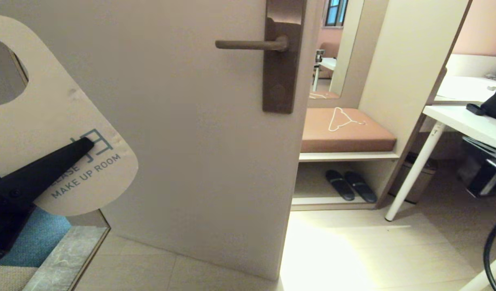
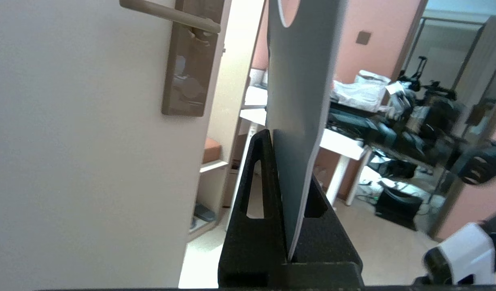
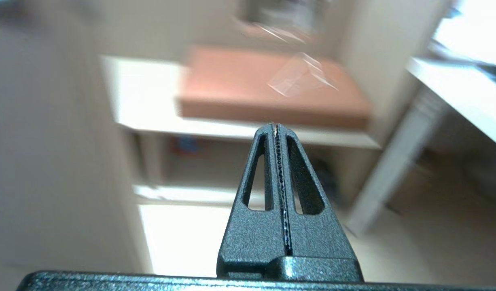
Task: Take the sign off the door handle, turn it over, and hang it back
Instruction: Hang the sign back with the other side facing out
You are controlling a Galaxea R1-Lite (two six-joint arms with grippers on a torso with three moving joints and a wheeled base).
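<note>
The left gripper [image 1: 86, 146] was clamped on the lower rounded end of the flat card sign [image 1: 66, 133], off-white "MAKE UP ROOM" face toward the head camera, slate-blue face [image 2: 300, 101] toward the left wrist camera. The sign was held clear of the cream door [image 1: 171, 141], well apart from the slim bronze lever door handle [image 1: 252, 44] on its tall backplate [image 1: 281, 76]. The right gripper [image 3: 277, 133] was pressed together on nothing, pointing toward the terracotta bench cushion [image 3: 272, 89].
</note>
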